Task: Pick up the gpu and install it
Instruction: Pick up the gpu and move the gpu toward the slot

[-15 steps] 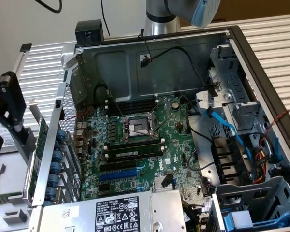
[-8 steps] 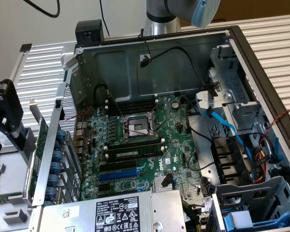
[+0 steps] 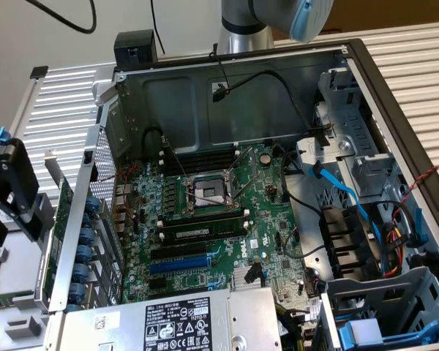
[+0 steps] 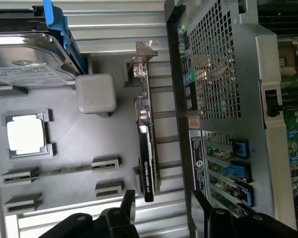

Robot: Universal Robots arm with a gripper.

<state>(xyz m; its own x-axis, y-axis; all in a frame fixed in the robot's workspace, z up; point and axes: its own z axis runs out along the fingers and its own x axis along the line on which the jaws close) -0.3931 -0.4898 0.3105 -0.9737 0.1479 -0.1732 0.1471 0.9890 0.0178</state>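
Gripper: we are seeing the gripper (image 4: 163,193) released, with its two black fingers (image 4: 128,201) standing apart and holding nothing.

Card: the graphics card (image 4: 146,148) is standing on its edge on the grey tray (image 4: 74,144), just beside the outer wall of the computer case (image 4: 223,74). It is not installed yet.

Place: in the exterior view the card is sitting at about nine o'clock from the motherboard (image 3: 271,212), outside the case.

Long axis: there it is running roughly from twelve to six o'clock, alongside that wall. The metal bracket (image 4: 144,54) is at the end far from the gripper and the black cooler end is nearer.

Key relation: the card's near end is appearing in the gap between the fingers, closer to one of them. The fingers are facing each other across its thin side, so we are judging the line-up as close but off centre.

Height: we cannot tell how far above the card the gripper is hanging.

Neighbours: a processor chip (image 4: 25,136) and a hard drive (image 4: 25,64) are lying on the tray, well apart from the card.

Progress: we are judging the pick as not done.
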